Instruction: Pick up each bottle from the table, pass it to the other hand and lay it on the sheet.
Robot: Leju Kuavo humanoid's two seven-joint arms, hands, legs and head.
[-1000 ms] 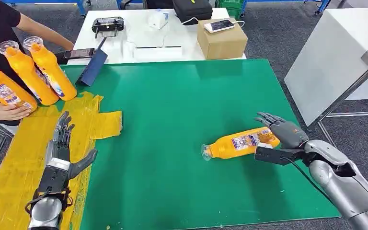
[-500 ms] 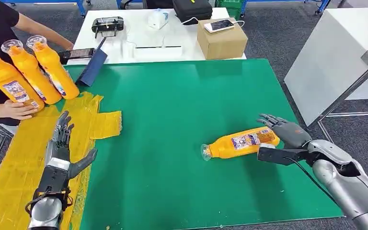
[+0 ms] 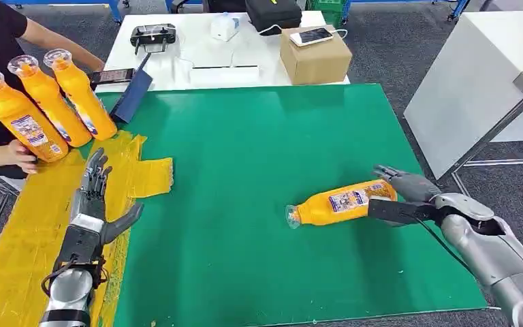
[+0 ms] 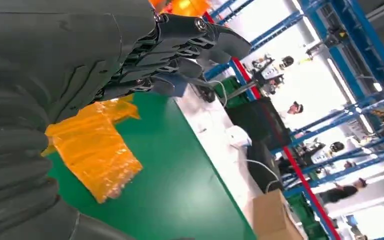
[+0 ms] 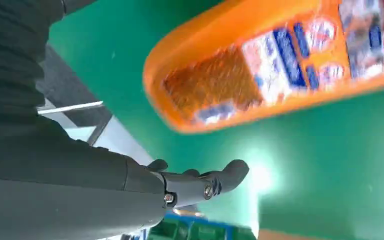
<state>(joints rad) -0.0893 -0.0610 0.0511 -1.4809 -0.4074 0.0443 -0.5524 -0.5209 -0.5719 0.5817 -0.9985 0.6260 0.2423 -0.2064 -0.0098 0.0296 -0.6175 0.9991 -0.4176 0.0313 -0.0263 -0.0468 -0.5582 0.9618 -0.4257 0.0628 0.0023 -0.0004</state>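
My right hand (image 3: 408, 194) sits at the base end of the orange bottle (image 3: 340, 202), fingers (image 3: 389, 173) spread wide past its far side, thumb on the near side, nothing gripped; whether they touch the bottle I cannot tell. The bottle lies on its side on the green tabletop (image 3: 259, 136), cap toward my left, well apart from the yellow sheet (image 3: 20, 231). The right wrist view shows the bottle's base (image 5: 215, 90) close above my fingers, with green surface between them. My left hand (image 3: 88, 204) hovers over the sheet at the left edge, fingers straight and apart, thumb out, holding nothing. Three more orange bottles (image 3: 48, 102) stand tilted at the sheet's far corner, a person's hand (image 3: 20, 155) at the nearest one. A cardboard box (image 3: 315, 58) sits on the white table behind.
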